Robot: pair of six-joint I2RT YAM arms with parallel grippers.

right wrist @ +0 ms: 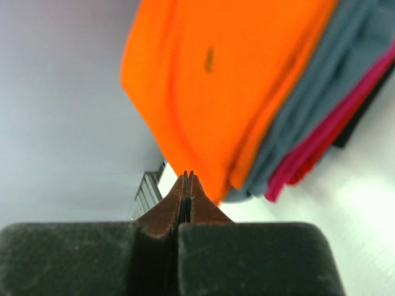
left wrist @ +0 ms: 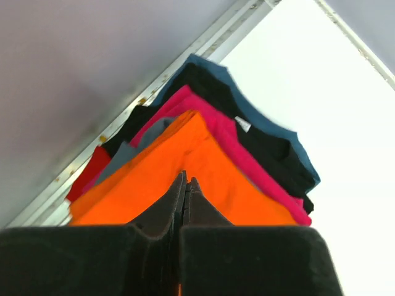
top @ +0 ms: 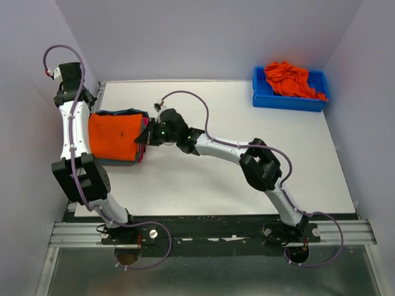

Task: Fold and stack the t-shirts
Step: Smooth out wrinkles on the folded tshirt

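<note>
A stack of folded t-shirts (top: 114, 135) lies at the table's left side, with a bright orange one on top. In the left wrist view the orange shirt (left wrist: 154, 179) lies over a grey-blue one (left wrist: 123, 154), a red-pink one (left wrist: 216, 123), and black and blue layers. My left gripper (left wrist: 186, 180) is shut, its tips over the orange shirt; in the top view they show at the stack's back left corner. My right gripper (top: 143, 139) is shut at the stack's right edge. Its tips (right wrist: 187, 176) sit just off the orange shirt's (right wrist: 216, 80) corner, with nothing between them.
A blue plastic bin (top: 264, 97) at the back right holds several crumpled orange shirts (top: 287, 77). The left wall and the table's metal rail (left wrist: 123, 120) run close along the stack's left side. The left arm (top: 73, 132) reaches along the stack's left side.
</note>
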